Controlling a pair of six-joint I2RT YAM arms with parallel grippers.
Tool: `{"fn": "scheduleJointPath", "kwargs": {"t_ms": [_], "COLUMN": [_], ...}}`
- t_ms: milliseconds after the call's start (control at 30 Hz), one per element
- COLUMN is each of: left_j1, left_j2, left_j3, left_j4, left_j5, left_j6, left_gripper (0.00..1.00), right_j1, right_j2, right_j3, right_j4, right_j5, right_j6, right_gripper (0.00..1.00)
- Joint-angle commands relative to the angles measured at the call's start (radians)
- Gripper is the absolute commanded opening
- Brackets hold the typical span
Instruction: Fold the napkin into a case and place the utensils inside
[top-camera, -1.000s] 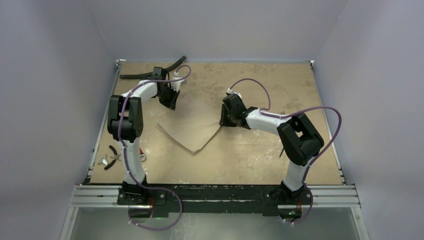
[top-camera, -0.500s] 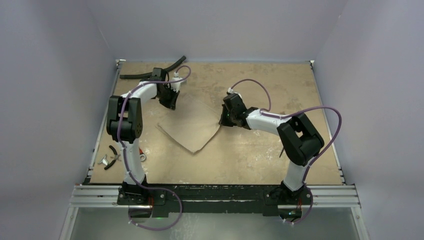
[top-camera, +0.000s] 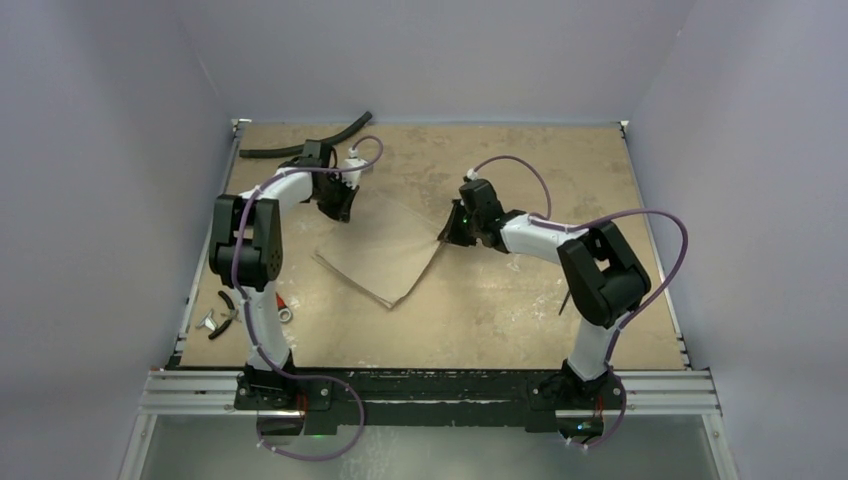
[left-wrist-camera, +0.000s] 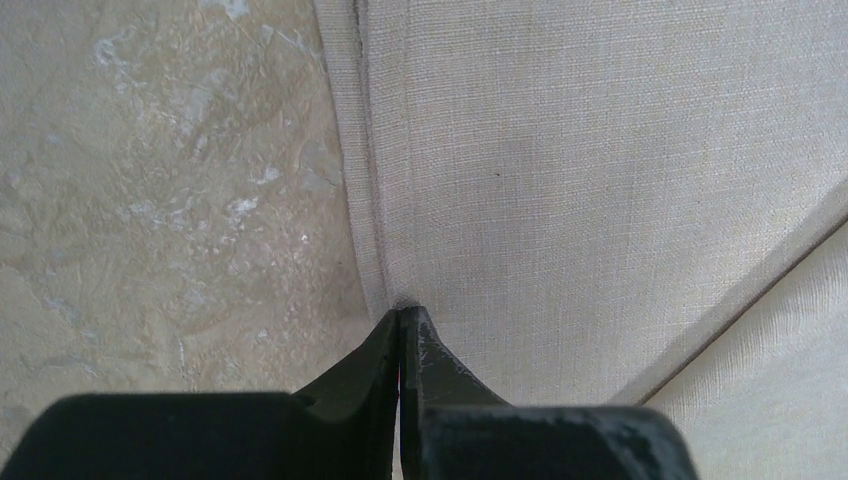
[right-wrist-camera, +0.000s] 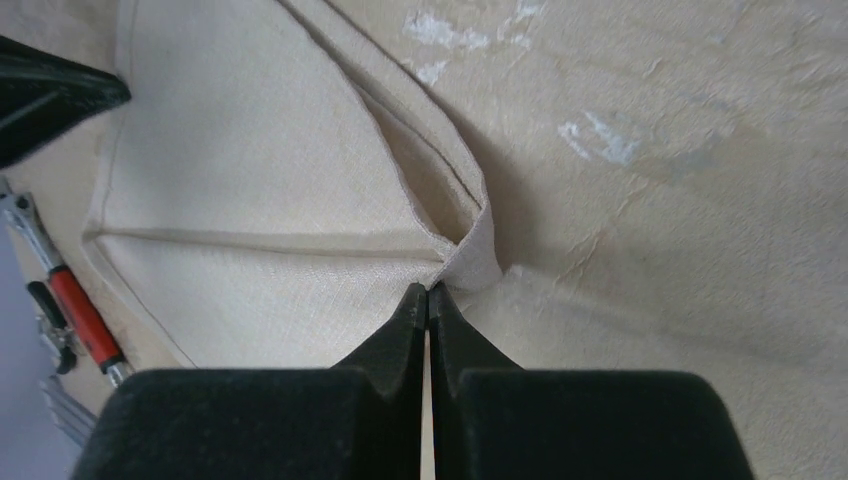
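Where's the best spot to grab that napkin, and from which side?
By its corners, coming in low from outside. The napkin is thin, limp cloth, so only its hemmed edges offer a pinchable lip; the left tool and right tool are shut there on opposite sides.

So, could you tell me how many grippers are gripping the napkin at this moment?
2. The left gripper is shut on the napkin at its far-left hemmed edge. The right gripper is shut on its right corner, where the cloth bunches up.
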Motion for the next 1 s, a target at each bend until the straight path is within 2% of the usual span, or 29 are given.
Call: {"fn": "scheduleJointPath", "kwargs": {"t_ms": [0, 233, 633, 800, 967], "left_j1": [0.001, 0.001, -0.029, -0.101, -0.119], "left_j2": [-0.002, -0.010, -0.070, -0.108, -0.143], "left_j3": [-0.060, -0.053, 0.173, 0.118, 0.016], "left_j4": [-0.082, -0.102, -0.268, -0.290, -0.293], "left_j5": [-0.022, -0.021, 0.110, 0.130, 0.150], "left_j6": [0.048, 0.058, 0.000, 0.033, 0.066], "left_gripper": [0.00, 0.00, 0.04, 0.04, 0.04], "right_j1": [-0.043, -0.051, -0.054, -0.065, -0.071], "right_j2": [0.003, 0.030, 0.065, 0.054, 0.044], "right_j3": [-0.036, -0.032, -0.055, -0.073, -0.079], "right_j4": [0.137, 0.175, 0.198, 0.232, 0.245], "right_j5": [-0.107, -0.138, -0.073, -0.060, -0.082], "right_j6": [0.035, 0.024, 0.012, 0.023, 0.005], "right_gripper": [0.00, 0.00, 0.00, 0.00, 0.00]}}
